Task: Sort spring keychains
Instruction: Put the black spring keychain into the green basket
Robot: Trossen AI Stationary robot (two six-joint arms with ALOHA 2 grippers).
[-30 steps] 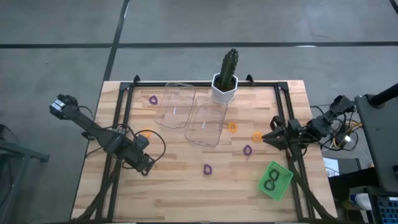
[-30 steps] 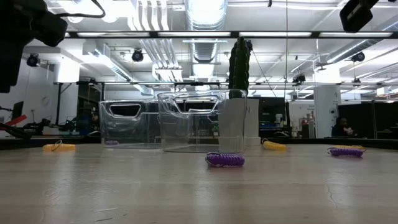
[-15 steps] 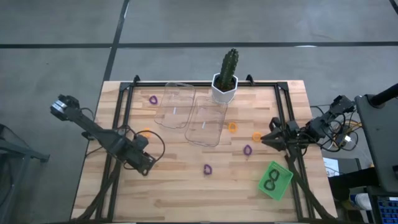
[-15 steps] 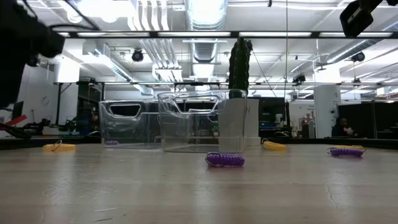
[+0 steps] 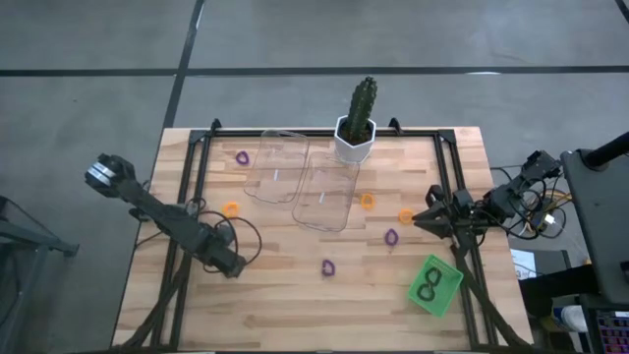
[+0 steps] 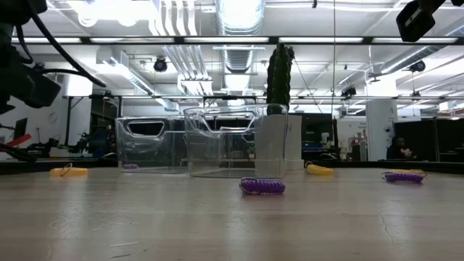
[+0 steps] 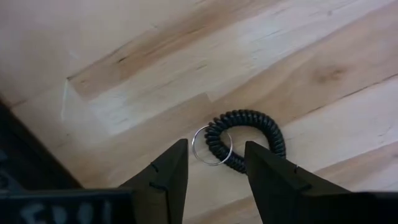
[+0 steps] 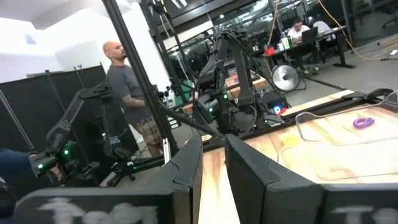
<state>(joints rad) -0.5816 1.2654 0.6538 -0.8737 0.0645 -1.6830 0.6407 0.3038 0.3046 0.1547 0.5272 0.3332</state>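
On the near side of a wooden table, the left gripper hangs low over a black spring keychain, its two dark fingers parted and empty, the coil's metal ring showing in the gap between them. Seen from above, that gripper sits toward the table's left front, an orange keychain just beyond it. At the right front a green tray holds two black keychains. Nearer the middle lies a purple keychain, the same coil that fills the foreground of the table-level view, with another purple one to its right and two orange ones a little farther back. Two clear plastic bins stand side by side behind them, and a last purple keychain rests by the left bin near the far edge. A cactus in a white pot stands at the back of the table. The right gripper waits at the table's right edge, clear of every coil, its fingers a narrow gap apart and holding nothing. In the room beyond, a person in a grey shirt stands among other equipment.
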